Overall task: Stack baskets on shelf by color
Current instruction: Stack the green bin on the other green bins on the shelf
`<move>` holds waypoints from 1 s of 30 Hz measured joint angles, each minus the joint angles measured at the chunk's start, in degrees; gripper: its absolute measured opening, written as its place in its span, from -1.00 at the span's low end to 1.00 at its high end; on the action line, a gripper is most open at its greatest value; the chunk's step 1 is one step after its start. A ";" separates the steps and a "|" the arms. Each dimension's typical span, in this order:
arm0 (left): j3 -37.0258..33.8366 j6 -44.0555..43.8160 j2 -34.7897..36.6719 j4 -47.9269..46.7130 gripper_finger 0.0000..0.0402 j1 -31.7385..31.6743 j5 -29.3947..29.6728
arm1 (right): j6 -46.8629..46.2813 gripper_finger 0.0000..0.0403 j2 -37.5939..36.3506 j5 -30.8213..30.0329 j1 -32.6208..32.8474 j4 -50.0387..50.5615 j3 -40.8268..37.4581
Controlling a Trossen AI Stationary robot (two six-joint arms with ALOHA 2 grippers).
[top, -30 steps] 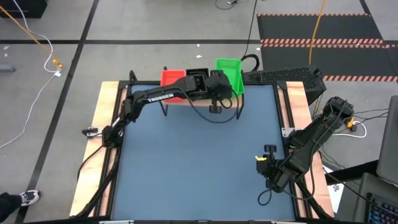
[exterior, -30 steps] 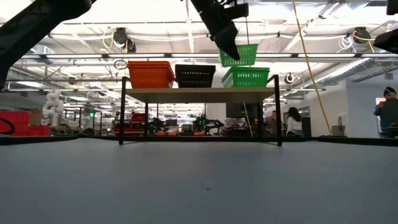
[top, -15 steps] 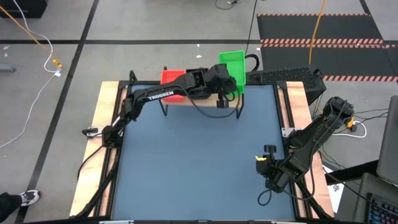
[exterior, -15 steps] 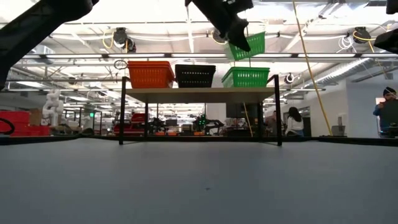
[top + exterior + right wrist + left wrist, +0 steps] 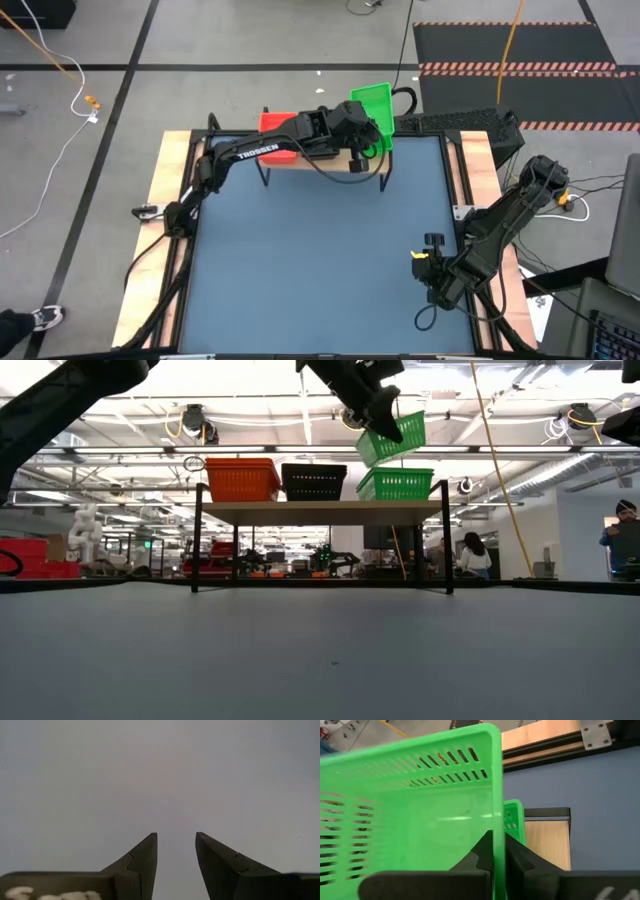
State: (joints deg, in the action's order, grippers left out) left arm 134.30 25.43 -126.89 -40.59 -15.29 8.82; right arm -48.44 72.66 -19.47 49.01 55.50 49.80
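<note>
While tilted green basket hangs, black basket beside.

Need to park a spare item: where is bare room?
The blue table surface is bare between the light-wood plank shelf and the right pincer. The shelf top is crowded: red, black and green baskets side by side, with the left pincer above it.

three baskets side by side on shelf, fourth basket above
</note>
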 joint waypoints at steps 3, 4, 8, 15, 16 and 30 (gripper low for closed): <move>0.00 0.00 0.00 -0.21 -0.88 -0.07 0.02 | 0.17 -0.37 0.00 0.01 0.00 0.01 0.00; 0.00 -0.09 0.00 -0.28 -0.88 -0.07 0.02 | 0.17 -0.37 0.00 -0.01 0.00 0.01 0.00; 0.00 -0.11 0.00 -0.34 -0.88 -0.07 0.08 | 0.12 -0.37 0.00 0.01 0.00 0.01 0.00; 0.00 0.13 0.01 -0.34 -0.87 -0.07 0.22 | 0.12 -0.37 0.00 -0.01 0.00 0.01 0.00; 0.00 0.15 0.01 -0.35 -0.88 -0.07 0.22 | 0.12 -0.37 -0.01 -0.03 0.00 0.01 0.00; 0.00 0.96 0.01 -0.34 -0.85 0.02 1.24 | 0.10 -0.37 0.00 -0.04 0.00 0.01 0.00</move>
State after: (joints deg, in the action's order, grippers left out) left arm 134.30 26.39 -126.88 -40.93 -15.27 10.06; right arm -48.34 72.66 -19.51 49.01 55.51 49.80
